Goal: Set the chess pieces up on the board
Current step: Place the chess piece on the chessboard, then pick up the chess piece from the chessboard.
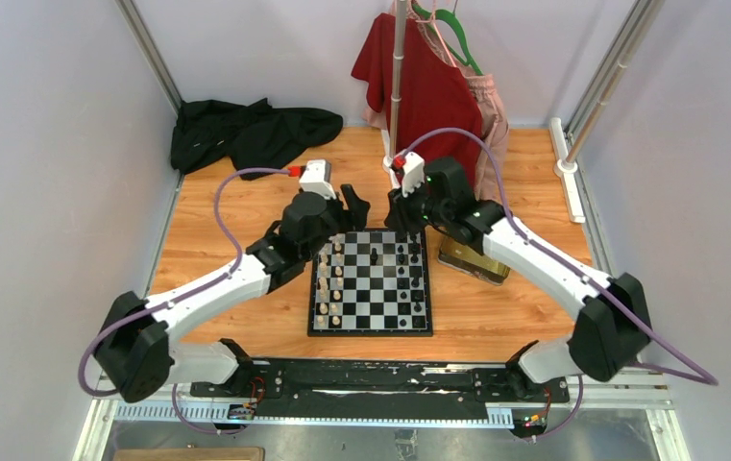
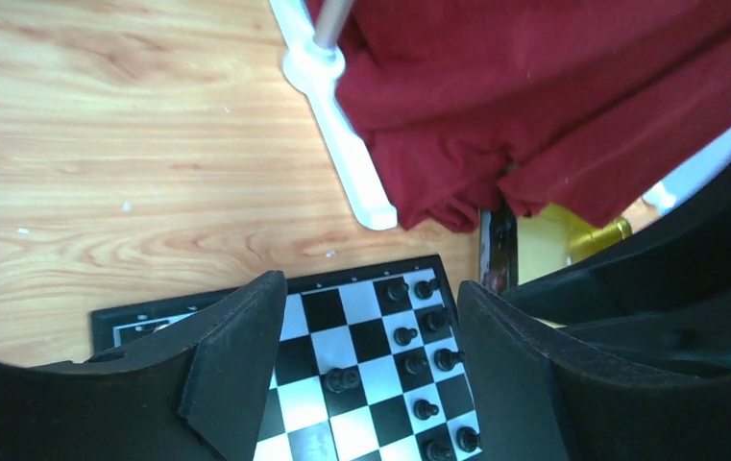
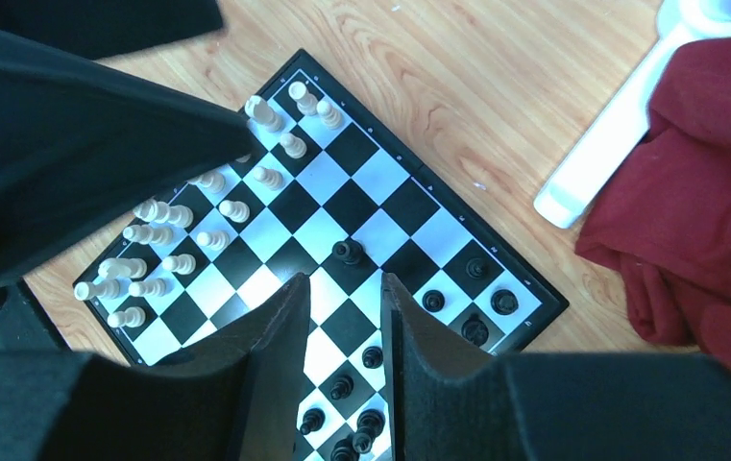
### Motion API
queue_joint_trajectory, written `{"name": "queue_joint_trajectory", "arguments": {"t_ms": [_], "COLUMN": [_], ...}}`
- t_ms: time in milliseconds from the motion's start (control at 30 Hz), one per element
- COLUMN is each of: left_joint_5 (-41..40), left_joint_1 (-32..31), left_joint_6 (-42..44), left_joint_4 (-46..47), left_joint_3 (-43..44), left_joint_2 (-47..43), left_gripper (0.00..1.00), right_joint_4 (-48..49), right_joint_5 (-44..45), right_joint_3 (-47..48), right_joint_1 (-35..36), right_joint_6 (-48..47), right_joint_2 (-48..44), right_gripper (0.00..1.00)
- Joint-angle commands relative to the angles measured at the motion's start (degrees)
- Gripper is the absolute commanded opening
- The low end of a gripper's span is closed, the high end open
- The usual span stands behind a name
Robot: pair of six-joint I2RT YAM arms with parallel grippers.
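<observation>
The checkered board (image 1: 371, 323) lies at the table's middle. Cream-white pieces (image 1: 332, 279) fill its two left columns and black pieces (image 1: 414, 279) its two right columns. One lone black piece (image 1: 374, 255) stands toward the middle near the far edge. My left gripper (image 1: 353, 206) hovers over the board's far edge, open and empty; its wrist view (image 2: 366, 312) shows the lone piece (image 2: 340, 380) below the gap. My right gripper (image 1: 400, 213) hovers beside it, open with a narrower gap, empty (image 3: 342, 280). The lone piece (image 3: 347, 254) sits just past its fingertips. White pieces (image 3: 179, 240) show on the left.
A shiny gold tray (image 1: 474, 259) lies right of the board, under the right arm. A red garment (image 1: 428, 77) hangs on a stand whose pole (image 1: 398, 86) rises behind the board. A black cloth (image 1: 246, 130) lies at the back left. The white stand foot (image 3: 611, 125) is on the wood.
</observation>
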Motion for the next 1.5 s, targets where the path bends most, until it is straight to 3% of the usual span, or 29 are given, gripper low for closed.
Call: {"name": "queue_joint_trajectory", "arguments": {"t_ms": [0, 167, 467, 1467], "left_joint_5": [-9.00, -10.76, -9.31, -7.16], "left_joint_1": [-0.41, 0.25, 2.09, 4.58], "left_joint_6": [2.43, 1.72, -0.24, 0.92], "left_joint_4": [-12.29, -21.48, -25.09, -24.60], "left_joint_3": [3.48, 5.25, 2.32, 0.02], "left_joint_2": [-4.45, -8.10, -14.19, -16.18], "left_gripper": [0.74, 0.84, 0.91, 0.93], "right_joint_4": [-9.56, -14.67, -18.08, -20.41], "right_joint_5": [-1.74, -1.23, 0.06, 5.14], "right_joint_3": [6.11, 11.90, 13.20, 21.14], "right_joint_1": [1.54, 3.86, 5.94, 5.85], "right_joint_6": [0.13, 1.01, 1.92, -0.29], "right_joint_2": [7.41, 14.54, 19.94, 31.37], "right_gripper": [0.39, 0.43, 0.47, 0.45]}}
